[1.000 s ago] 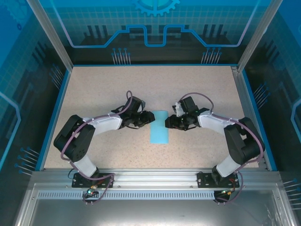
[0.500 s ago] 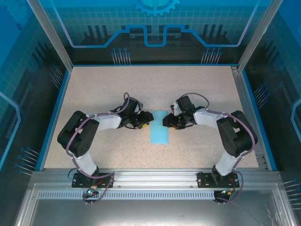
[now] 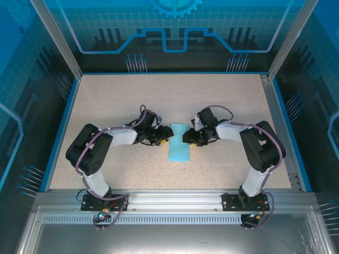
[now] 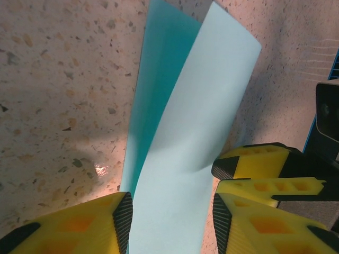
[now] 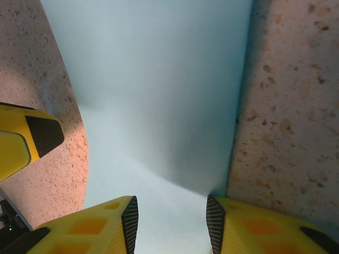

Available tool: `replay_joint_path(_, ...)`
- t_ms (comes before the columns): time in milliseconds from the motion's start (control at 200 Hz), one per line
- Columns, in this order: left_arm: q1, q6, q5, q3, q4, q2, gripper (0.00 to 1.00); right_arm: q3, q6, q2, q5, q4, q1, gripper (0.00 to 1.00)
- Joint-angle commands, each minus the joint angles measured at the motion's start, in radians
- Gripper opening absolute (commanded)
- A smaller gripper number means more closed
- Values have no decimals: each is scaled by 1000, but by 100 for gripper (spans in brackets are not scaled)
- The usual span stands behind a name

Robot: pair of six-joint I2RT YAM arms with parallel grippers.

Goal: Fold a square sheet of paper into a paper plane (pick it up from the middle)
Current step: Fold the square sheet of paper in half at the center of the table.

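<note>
Right elbow has swung inward since a second ago. Midway between the table (image 3: 106,100) side edges, left tool (image 3: 165,141) and right tool (image 3: 186,138) flank the square sheet of paper (image 3: 179,147), which is folded double. Jaws stand apart around it; can't tell if they grip. Top flap is lifting, so press the crease flat evenly. No readable writing.

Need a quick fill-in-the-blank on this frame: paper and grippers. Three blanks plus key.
1. The folded paper sheet lies ____ the left gripper and the right gripper.
2. The paper sheet's colour is light ____.
3. The left gripper's fingers are ____ with black pads.

Missing words: between; blue; yellow.
</note>
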Motion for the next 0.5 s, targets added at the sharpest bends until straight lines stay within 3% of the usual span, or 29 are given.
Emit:
replay_joint_path(0,0,7,41,22,-10,24,48,-22,14,15,20,-9,-11,42)
replay_joint_path(270,0,-9,69,25,-11,43,48,-26,17,30,20,-1,-11,42)
replay_joint_path(495,-23,-63,63,-29,-63,-52,48,-26,9,37,29,-12,-14,41)
